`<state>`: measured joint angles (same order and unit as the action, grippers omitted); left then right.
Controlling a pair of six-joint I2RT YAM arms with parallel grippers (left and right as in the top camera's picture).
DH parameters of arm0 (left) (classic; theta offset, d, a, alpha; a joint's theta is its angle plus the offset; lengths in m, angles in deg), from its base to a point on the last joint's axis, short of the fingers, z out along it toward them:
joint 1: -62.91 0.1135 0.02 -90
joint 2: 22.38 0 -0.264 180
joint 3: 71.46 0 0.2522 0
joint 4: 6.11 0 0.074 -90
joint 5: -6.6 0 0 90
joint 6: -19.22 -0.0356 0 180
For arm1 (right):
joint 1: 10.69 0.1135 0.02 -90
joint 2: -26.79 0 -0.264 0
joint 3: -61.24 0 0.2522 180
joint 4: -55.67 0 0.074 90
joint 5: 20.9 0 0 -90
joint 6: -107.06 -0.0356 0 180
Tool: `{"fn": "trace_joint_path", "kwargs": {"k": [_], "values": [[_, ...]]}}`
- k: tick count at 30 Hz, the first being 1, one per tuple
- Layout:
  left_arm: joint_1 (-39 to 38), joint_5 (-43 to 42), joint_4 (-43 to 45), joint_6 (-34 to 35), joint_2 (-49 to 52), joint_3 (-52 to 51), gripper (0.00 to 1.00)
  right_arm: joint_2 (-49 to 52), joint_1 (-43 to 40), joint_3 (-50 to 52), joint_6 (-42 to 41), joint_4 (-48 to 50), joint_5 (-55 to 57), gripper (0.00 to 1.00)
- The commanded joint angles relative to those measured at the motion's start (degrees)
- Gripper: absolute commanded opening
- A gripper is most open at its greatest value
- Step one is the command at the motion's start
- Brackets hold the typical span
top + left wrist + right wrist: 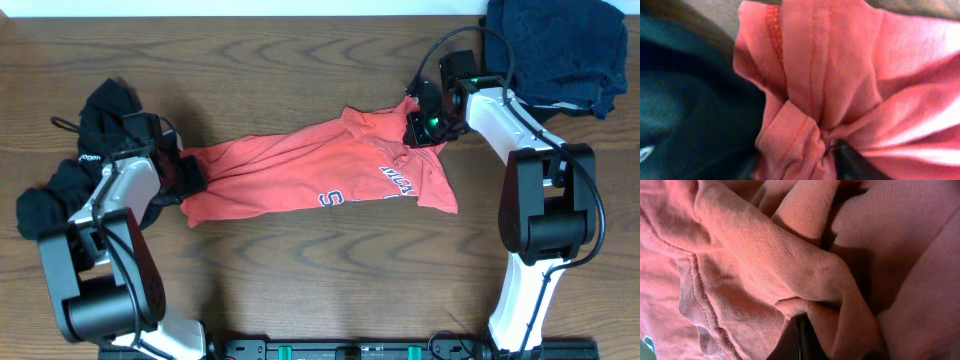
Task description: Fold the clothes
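— Three garments?
— Yes: one red shirt [300, 170] stretched mid-surface [300, 290], one black garment [100, 110] at the left edge, one navy heap [560, 50] in the far right corner.
— Two claws?
— Right claw [420, 128] pinched the shirt tight. Left claw [190, 175] had the other end bunched; grip unclear.

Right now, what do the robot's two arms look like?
Both the left arm and right arm have silver-white links, bulky black joints and black cables. The left is by a black garment with small white lettering; the right shows a green light near its wrist.
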<state>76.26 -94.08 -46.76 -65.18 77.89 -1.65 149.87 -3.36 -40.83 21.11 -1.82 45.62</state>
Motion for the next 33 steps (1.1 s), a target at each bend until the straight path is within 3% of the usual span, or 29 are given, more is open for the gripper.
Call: {"fn": "trace_joint_path", "kwargs": {"k": [1,8,21,28,33], "values": [[0.42,5.86,-0.70,-0.04,-1.97,-0.72,0.67,0.57,0.57,0.28,0.96,-0.26,0.35,0.01],[4.74,7.98,-1.31,-0.33,-1.95,-0.74,0.82,0.57,0.57,0.28,0.96,-0.46,0.55,0.01],[13.64,7.56,1.20,-0.70,-1.95,-0.74,0.88,0.57,0.50,0.28,1.40,-0.46,1.20,0.04],[14.53,1.62,1.51,-0.70,-1.95,-0.74,0.88,0.57,0.50,0.28,1.40,-0.39,1.25,0.05],[14.56,-9.73,0.39,-4.28,-1.95,-0.74,0.88,0.57,0.50,0.28,1.40,-0.44,1.25,0.06]]}}
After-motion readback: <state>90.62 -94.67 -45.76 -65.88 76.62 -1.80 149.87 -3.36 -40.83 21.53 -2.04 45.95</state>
